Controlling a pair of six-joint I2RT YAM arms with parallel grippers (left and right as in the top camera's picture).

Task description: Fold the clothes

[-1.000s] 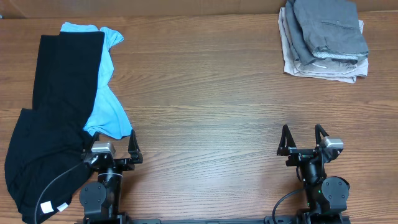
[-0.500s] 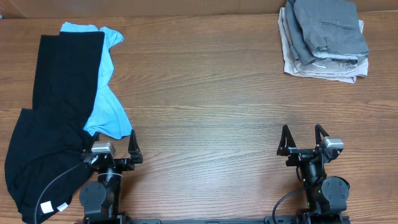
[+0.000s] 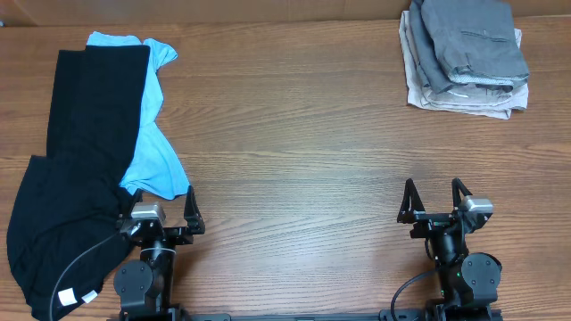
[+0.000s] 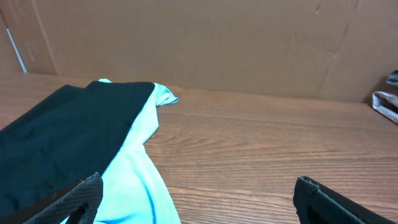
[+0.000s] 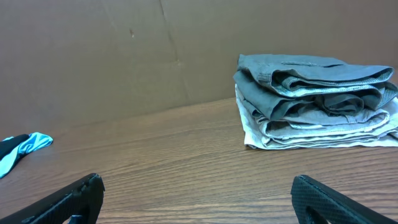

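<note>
A black garment (image 3: 76, 169) lies spread along the table's left side, over a light blue garment (image 3: 153, 156) that sticks out on its right. Both show in the left wrist view, black (image 4: 62, 137) and blue (image 4: 140, 174). A stack of folded grey and beige clothes (image 3: 466, 53) sits at the far right; it shows in the right wrist view (image 5: 317, 102). My left gripper (image 3: 165, 209) is open and empty at the near edge, right by the blue garment's lower end. My right gripper (image 3: 434, 198) is open and empty over bare wood.
The wooden table (image 3: 294, 134) runs between the two piles. A brown cardboard wall (image 4: 205, 43) stands behind the table's far edge. A white tag (image 3: 64, 297) shows on the black garment near the front left.
</note>
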